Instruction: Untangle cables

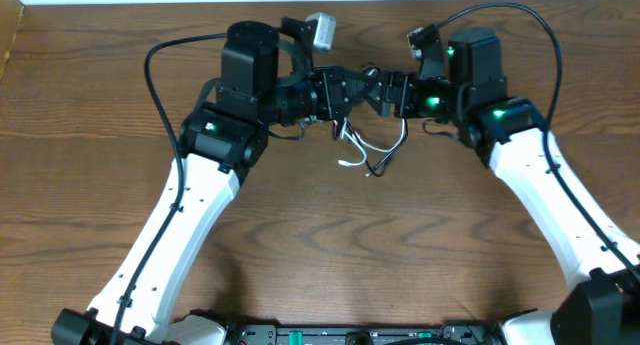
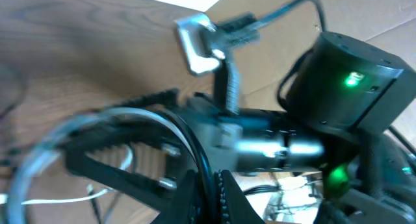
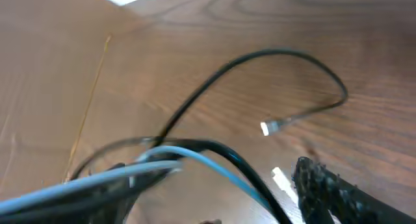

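In the overhead view both grippers meet at the table's far middle, and the tangled cables hang below them. The white cable (image 1: 352,145) and the black cable (image 1: 384,163) loop down above the wood. My left gripper (image 1: 343,93) is shut on the black cable (image 2: 195,152), which runs between its jaws (image 2: 211,193). A blurred white cable (image 2: 39,160) arcs at the left. My right gripper (image 1: 387,91) is open (image 3: 214,198). The white cable (image 3: 214,162) and the black cable (image 3: 260,55) cross between its fingers, and a small plug end (image 3: 270,126) hangs above the table.
The wooden table (image 1: 320,255) stretches towards the front. The right arm's motor housing with a green light (image 2: 351,87) sits close in front of my left gripper. Thick black arm wires (image 1: 155,85) arch over each arm.
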`<state>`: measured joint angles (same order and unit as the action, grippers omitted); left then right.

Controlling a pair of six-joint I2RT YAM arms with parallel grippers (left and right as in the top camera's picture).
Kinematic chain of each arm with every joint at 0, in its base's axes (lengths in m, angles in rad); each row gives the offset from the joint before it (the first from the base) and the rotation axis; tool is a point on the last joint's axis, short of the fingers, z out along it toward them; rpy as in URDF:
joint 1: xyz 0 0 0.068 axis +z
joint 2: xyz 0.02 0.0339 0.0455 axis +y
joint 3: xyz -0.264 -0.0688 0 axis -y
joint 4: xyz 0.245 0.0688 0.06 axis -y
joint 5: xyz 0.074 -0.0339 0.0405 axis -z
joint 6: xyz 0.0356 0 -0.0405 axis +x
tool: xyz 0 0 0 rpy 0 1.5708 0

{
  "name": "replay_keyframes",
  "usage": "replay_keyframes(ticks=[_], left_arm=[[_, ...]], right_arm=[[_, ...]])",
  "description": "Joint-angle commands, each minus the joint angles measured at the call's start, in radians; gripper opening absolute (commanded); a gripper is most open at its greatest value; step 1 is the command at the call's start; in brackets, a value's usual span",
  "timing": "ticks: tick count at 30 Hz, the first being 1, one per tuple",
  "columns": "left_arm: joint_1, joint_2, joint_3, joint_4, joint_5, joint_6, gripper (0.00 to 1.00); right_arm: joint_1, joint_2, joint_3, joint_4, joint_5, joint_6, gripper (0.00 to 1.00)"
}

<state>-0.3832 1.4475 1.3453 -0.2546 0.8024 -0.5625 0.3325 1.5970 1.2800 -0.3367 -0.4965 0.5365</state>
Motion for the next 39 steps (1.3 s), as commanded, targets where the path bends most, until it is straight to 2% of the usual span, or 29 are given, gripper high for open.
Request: replay_keyframes(ticks=[1, 11, 12, 13, 14, 16, 22, 28, 35, 39], left_arm=[[-0.018, -0.010, 0.000, 0.021, 0.021, -0.083, 0.07], [0.026, -0.013, 0.000, 0.214, 0.101, -0.203, 0.07], [0.034, -0.012, 0.000, 0.215, 0.105, -0.203, 0.07], [0.042, -0.012, 0.000, 0.215, 0.109, -0.203, 0.07], [0.055, -0.012, 0.000, 0.214, 0.118, -0.202, 0.08], [0.076, -0.012, 0.000, 0.213, 0.132, -0.201, 0.07], [0.177, -0.012, 0.000, 0.155, 0.133, -0.149, 0.07], [0.263, -0.012, 0.000, 0.108, 0.132, -0.082, 0.07], [0.348, -0.012, 0.000, 0.026, 0.129, 0.044, 0.07], [0.406, -0.012, 0.000, -0.003, 0.128, 0.166, 0.07]], right_arm=[[0.023, 0.054, 0.013, 0.010, 0.156, 0.160, 0.74], [-0.013, 0.138, 0.012, -0.153, 0.278, 0.169, 0.67], [-0.019, 0.141, 0.012, -0.173, 0.281, 0.145, 0.61], [-0.025, 0.143, 0.012, -0.189, 0.281, 0.115, 0.45], [-0.033, 0.143, 0.012, -0.211, 0.281, 0.081, 0.16], [-0.047, 0.143, 0.012, -0.246, 0.281, 0.031, 0.02], [-0.111, 0.143, 0.012, -0.412, 0.286, -0.090, 0.01], [-0.182, 0.143, 0.012, -0.539, 0.327, -0.145, 0.01], [-0.256, 0.143, 0.012, -0.659, 0.496, -0.175, 0.01], [-0.303, 0.143, 0.012, -0.708, 0.619, -0.170, 0.01]])
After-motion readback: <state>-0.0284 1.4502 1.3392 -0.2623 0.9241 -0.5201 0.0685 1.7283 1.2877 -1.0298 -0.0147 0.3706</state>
